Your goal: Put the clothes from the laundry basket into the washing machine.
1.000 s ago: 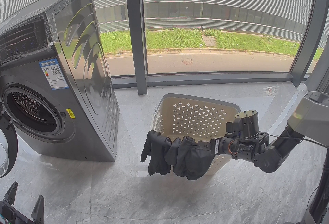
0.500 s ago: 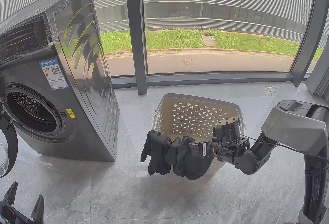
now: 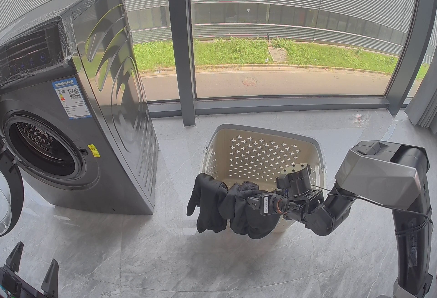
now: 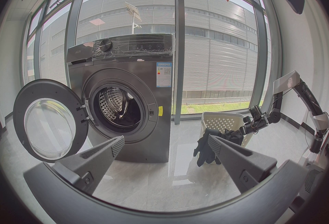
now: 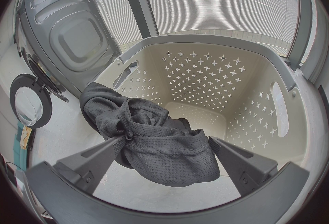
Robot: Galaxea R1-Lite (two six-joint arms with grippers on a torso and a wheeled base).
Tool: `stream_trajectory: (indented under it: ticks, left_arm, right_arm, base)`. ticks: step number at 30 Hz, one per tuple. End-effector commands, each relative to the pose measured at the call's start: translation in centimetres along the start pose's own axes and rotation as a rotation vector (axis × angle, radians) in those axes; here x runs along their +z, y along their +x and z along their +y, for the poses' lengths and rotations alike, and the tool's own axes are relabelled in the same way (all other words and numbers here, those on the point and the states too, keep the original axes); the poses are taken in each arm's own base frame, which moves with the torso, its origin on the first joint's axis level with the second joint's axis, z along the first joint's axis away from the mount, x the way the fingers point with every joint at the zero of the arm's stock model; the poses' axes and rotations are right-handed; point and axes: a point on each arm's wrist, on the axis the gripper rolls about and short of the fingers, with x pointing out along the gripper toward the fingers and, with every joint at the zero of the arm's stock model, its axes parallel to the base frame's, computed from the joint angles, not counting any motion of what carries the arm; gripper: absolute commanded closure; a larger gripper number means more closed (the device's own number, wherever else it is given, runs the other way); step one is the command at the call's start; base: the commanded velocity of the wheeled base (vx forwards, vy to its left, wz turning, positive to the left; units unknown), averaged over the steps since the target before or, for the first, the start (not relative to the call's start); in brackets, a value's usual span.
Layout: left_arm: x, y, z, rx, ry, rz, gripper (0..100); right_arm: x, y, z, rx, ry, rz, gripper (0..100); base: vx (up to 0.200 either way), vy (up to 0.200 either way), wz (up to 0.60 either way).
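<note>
Right wrist view, right pincer [image 5: 165,141]: spread wide
Clothes [image 5: 137,115]: between its fingers
Basket [image 5: 205,39]: just beyond
Left pincer [image 4: 165,138]: wide

The clothes [image 3: 227,210] hang over the near rim of the laundry basket [image 3: 264,130], directly before the right end effector [image 5: 165,141]. The laundry basket stands just beyond it on the floor [image 3: 182,258], and the washing machine [image 3: 91,130] is well apart to its left.

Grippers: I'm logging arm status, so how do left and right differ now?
The left gripper is empty, facing the grey front-loading washing machine; the right gripper straddles the dark grey mesh garment draped over the rim of the beige laundry basket. Both are open.
</note>
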Motion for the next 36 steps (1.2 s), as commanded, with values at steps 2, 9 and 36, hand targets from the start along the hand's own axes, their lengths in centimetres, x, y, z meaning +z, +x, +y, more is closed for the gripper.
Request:
stream_trajectory:
  ticks: [2,9,36]
  left_arm:
    - [-0.5,0.0,0.0,0.001,-0.001,0.002,0]
    - [-0.5,0.0,0.0,-0.001,-0.001,0.002,0]
    - [-0.5,0.0,0.0,0.001,-0.001,0.002,0]
  right_arm:
    - [-0.2,0.2,0.0,-0.001,0.000,0.005,0]
    - [-0.4,0.5,0.0,-0.001,0.002,0.006,0]
    - [6.7,-11.3,2.0,0.138,0.070,-0.240,100]
  base:
    - [0.000,0.000,0.00]
    - [0.000,0.000,0.00]
    - [0.000,0.000,0.00]
